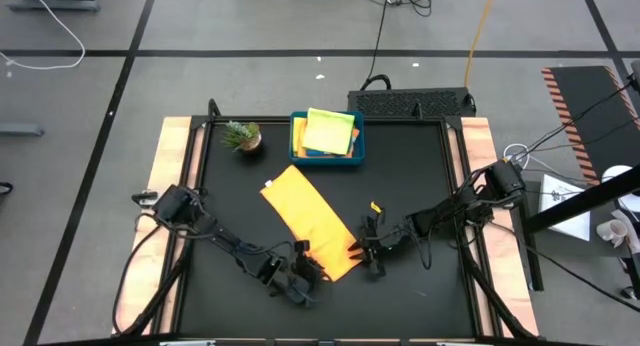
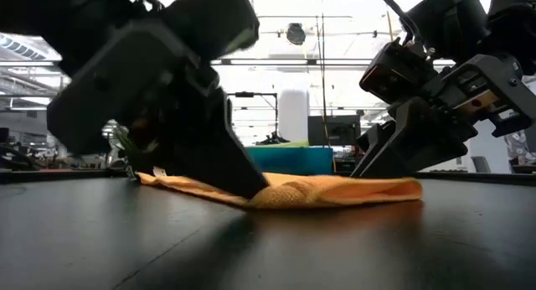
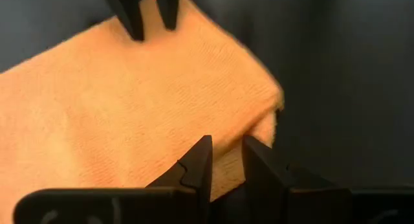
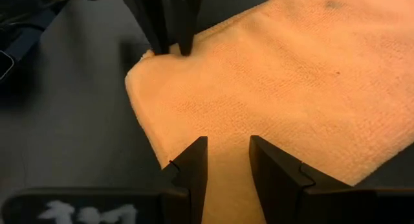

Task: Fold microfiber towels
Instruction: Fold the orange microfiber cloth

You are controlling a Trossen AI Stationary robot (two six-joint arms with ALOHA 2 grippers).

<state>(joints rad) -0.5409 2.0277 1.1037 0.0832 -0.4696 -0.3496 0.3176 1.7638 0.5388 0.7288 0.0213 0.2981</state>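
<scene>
An orange microfiber towel (image 1: 308, 218) lies folded in a long strip, slanting across the black table; it also shows in the low view (image 2: 335, 189). My left gripper (image 1: 318, 268) is slightly open at the strip's near end at its left side. My right gripper (image 1: 362, 252) is open over the same end at its right side. More towels, yellow and lime green (image 1: 328, 132), lie stacked in the teal tray (image 1: 297, 136) at the far edge. My left gripper holds its two fingers apart at the towel's near-end edge (image 3: 228, 167), close to a corner. It comes slanting down from the table's near left. The towel lies on the table. My right gripper holds its two fingers apart over the towel, near the strip's near end. It comes slanting down from the table's right. The towel lies on the table (image 2: 394, 188), slack.
A small potted plant (image 1: 242, 136) stands left of the teal tray at the back. A small yellow item (image 1: 376, 207) is part of my right gripper. Bare black table lies to the left and right of the strip.
</scene>
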